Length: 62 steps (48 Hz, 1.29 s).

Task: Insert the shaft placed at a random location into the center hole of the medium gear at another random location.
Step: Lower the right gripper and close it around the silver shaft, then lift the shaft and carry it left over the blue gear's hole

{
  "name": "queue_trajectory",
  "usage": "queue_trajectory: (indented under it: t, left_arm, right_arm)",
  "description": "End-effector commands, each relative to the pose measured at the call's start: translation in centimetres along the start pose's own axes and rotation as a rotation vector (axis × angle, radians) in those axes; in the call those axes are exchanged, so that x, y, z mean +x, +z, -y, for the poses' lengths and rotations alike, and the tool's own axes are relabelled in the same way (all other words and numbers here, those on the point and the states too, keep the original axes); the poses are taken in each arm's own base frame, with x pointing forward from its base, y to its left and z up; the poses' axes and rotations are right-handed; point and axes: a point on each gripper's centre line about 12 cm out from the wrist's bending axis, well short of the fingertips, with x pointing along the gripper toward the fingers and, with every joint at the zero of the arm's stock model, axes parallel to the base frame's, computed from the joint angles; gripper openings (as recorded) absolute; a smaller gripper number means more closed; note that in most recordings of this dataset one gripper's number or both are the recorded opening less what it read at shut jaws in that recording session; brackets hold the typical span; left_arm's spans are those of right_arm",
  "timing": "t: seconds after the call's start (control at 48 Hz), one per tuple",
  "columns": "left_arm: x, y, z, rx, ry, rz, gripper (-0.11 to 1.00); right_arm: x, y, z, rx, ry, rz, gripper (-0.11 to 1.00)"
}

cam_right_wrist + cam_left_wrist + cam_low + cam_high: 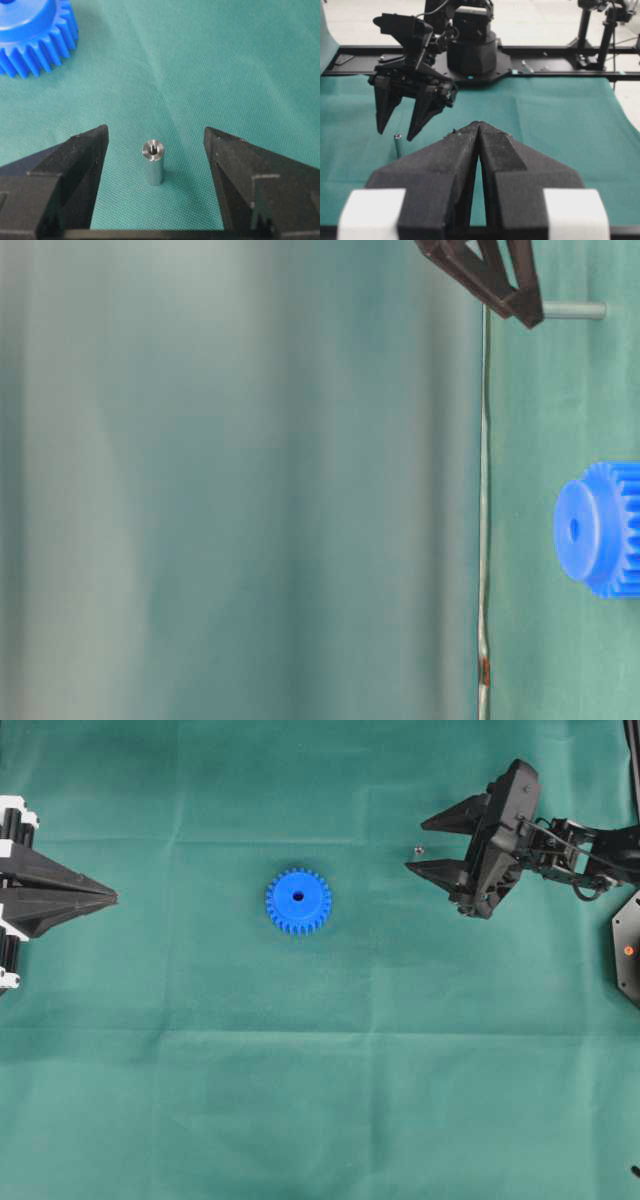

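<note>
The shaft [417,849] [154,162] is a short silvery pin standing upright on the green cloth; it also shows in the left wrist view [398,145]. My right gripper [415,845] [154,131] hangs open just above it, one finger on each side and neither touching. The medium gear [298,901] [30,35] is bright blue and lies flat near the middle, well left of the shaft. Its center hole [298,896] faces up with nothing in it. My left gripper [113,898] [478,122] rests shut at the left edge, holding nothing.
Green cloth [320,1100] covers the whole table. The right arm's black base [470,50] and a rail stand at the far side. A black plate [628,950] sits at the right edge.
</note>
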Motion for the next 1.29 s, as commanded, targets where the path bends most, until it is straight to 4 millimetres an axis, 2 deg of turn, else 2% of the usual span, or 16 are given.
queue_trajectory:
  t: [0.0,0.125,0.208,0.354,0.417,0.709,1.063,1.271]
  left_arm:
    - [0.3,1.0,0.0,0.000,0.000,0.023,0.00]
    - [0.3,1.0,0.0,-0.002,0.000,0.021,0.00]
    - [0.3,0.9,0.0,0.002,-0.001,0.017,0.00]
    - [0.3,0.9,0.0,0.000,0.000,0.015,0.00]
    - [0.3,0.9,0.0,0.000,0.000,0.014,0.00]
    - [0.3,0.8,0.0,-0.002,0.000,0.011,0.00]
    - [0.3,0.8,0.0,-0.002,-0.002,0.011,0.00]
    - [0.3,0.8,0.0,-0.003,-0.002,0.011,0.00]
  right_arm:
    - [0.3,0.8,0.1,0.001,-0.004,0.031,0.76]
    - [0.5,0.7,0.1,0.000,-0.004,0.026,0.75]
    - [0.4,0.7,0.1,0.000,-0.004,0.025,0.67]
    - [0.4,0.7,0.1,-0.002,-0.004,0.025,0.26]
    - [0.5,0.7,0.1,-0.004,-0.002,0.021,0.14]
    - [0.5,1.2,0.1,0.000,-0.004,0.037,0.13]
    - [-1.5,6.5,-0.1,-0.002,0.008,0.054,0.13]
    - [-2.4,7.6,-0.4,-0.005,0.017,0.049,0.13]
